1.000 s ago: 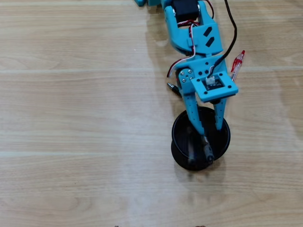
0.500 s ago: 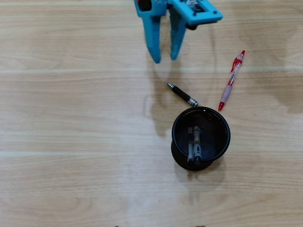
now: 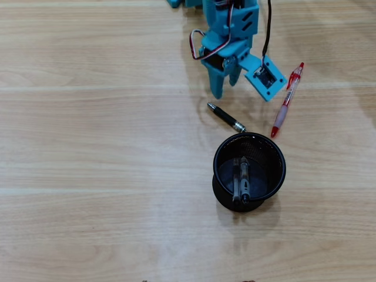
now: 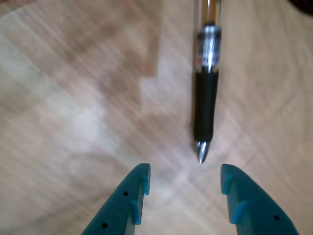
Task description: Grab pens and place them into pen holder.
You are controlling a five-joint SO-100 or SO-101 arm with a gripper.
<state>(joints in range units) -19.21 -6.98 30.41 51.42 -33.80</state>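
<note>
Overhead view shows your teal pincer [image 3: 222, 88], spread and empty, now hanging above the tip of the short black-and-silver pen [image 3: 226, 117] on the pale wooden worktop [image 3: 88, 147]. A second ago it reached into the round black mesh pen holder [image 3: 218, 176]; pens stand inside, the red-and-translucent pen [image 3: 286, 101] waits nearby.

Pale wood-grain table [image 3: 88, 147]; teal gripper [image 4: 185, 177]. Black mesh pen holder [image 3: 279, 167] — dark and clear pens [image 3: 241, 181] inside. Left: black-gripped pen [image 4: 205, 93], silver tip. Right: red-and-translucent pen [image 3: 287, 100].
</note>
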